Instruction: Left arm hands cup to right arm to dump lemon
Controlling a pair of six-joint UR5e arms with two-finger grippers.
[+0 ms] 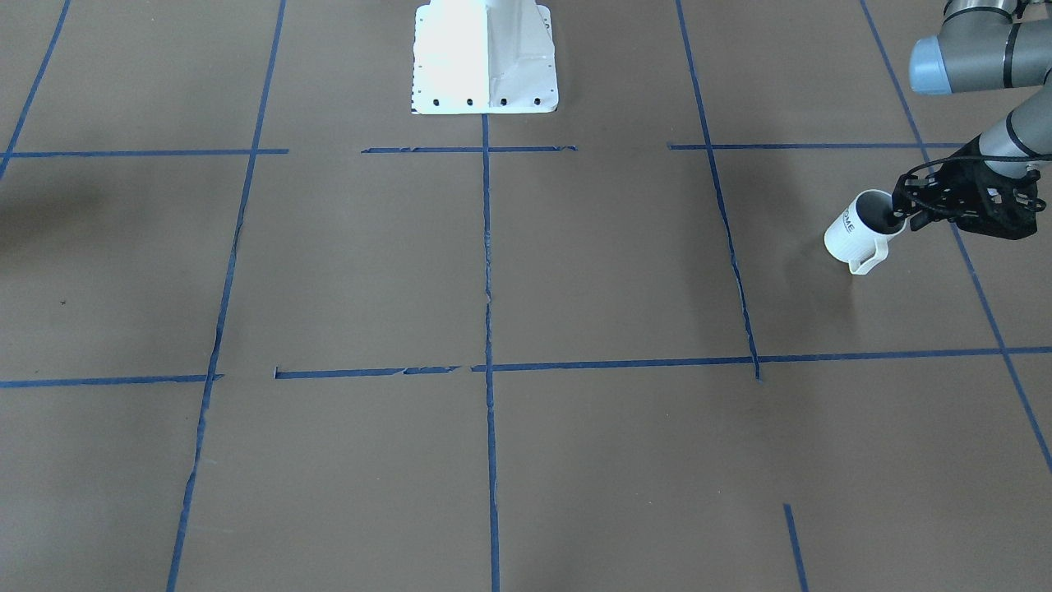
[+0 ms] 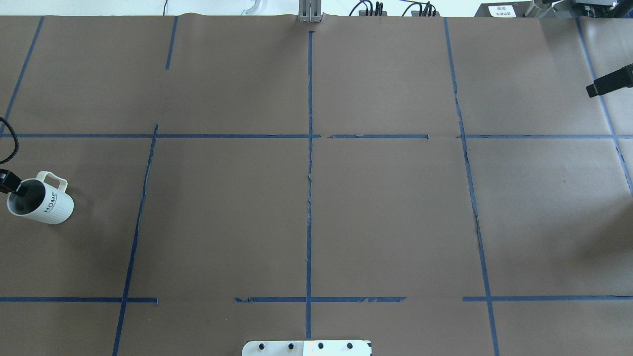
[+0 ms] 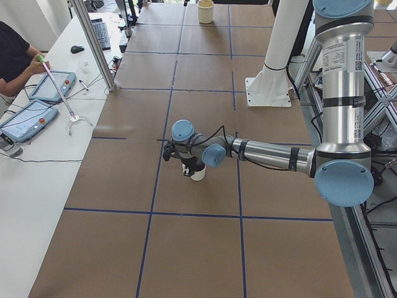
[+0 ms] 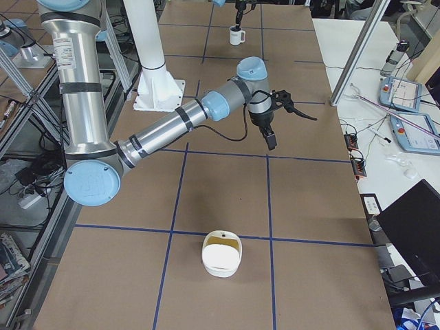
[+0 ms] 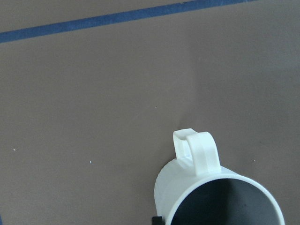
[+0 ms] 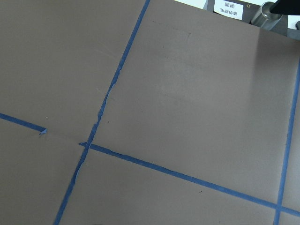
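The white cup, lettered HOME, is at the table's far left end, handle pointing away from the robot. My left gripper is opening at its rim, one finger inside and one outside. In the left wrist view the cup fills the bottom edge and its inside is dark. The lemon is hidden. I cannot tell whether the cup rests on the paper or hangs just above it. My right gripper hovers over the table's right end, far from the cup, its fingers spread apart with nothing between them.
Brown paper with blue tape lines covers the table. The white robot pedestal stands at the back middle. A white container sits at the right end. A person with tablets is at the side bench.
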